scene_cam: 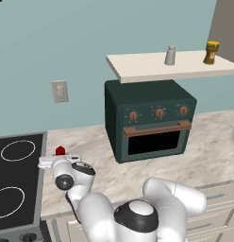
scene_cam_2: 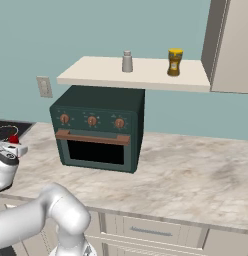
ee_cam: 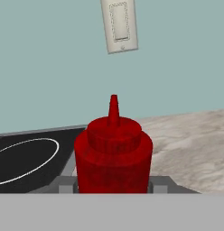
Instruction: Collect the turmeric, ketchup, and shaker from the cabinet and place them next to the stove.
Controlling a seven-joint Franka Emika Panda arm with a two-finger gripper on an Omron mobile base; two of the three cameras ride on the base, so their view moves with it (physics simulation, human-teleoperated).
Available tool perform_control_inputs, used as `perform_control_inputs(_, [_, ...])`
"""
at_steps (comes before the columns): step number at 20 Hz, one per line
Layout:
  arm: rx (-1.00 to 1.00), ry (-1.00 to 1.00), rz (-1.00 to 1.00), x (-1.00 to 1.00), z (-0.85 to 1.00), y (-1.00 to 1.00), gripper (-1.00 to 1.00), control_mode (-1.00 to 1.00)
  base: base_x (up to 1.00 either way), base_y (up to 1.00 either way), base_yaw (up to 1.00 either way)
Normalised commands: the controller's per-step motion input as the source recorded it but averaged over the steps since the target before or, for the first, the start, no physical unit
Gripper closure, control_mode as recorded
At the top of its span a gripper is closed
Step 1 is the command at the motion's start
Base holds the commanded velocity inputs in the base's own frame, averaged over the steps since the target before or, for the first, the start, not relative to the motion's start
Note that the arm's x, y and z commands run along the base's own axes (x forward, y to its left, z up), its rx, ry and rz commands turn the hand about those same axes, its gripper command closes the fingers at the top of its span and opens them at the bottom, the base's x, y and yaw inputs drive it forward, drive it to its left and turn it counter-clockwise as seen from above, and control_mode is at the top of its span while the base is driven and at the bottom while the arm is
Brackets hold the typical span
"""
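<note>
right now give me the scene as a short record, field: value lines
gripper: gripper shut on the ketchup, upright
ketchup place: over the counter beside the stove; cannot tell if it is set down
shaker: shaker upright on the cabinet shelf
turmeric: turmeric upright on the same shelf, apart from the shaker
below shelf: green toaster oven on the counter
wall: switch plate near the stove

The ketchup [ee_cam: 114,153] stands upright between the gripper [scene_cam: 56,158] jaws, apparently over the counter [scene_cam: 90,156] just right of the stove [scene_cam: 17,182]. The toaster oven [scene_cam: 149,120] sits right of the gripper; above it, on the cabinet [scene_cam: 147,68] shelf, the shaker [scene_cam: 170,56] stands left of the turmeric [scene_cam: 211,52].
</note>
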Motion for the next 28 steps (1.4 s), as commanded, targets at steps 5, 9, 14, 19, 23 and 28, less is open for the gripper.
perform_control_inputs(5, [0.00,0.00,0.00,0.00,-0.27,0.09,1.00,-1.00,0.00,0.00,0.00])
perform_control_inputs(9, [0.01,0.00,0.00,0.00,-0.28,0.10,1.00,-1.00,0.00,0.00,0.00])
perform_control_inputs(14, [0.02,0.00,0.00,0.00,-0.26,0.02,-1.00,-1.00,0.00,0.00,0.00])
perform_control_inputs(19, [0.01,0.00,0.00,-0.04,-0.09,0.00,-1.00,-1.00,0.00,0.00,0.00])
perform_control_inputs(23, [0.00,0.00,0.00,-0.20,0.00,0.00,-1.00,-1.00,0.00,0.00,0.00])
perform_control_inputs(28, [0.00,-0.01,-0.04,-0.28,0.10,0.00,-1.00,-1.00,0.00,0.00,0.00])
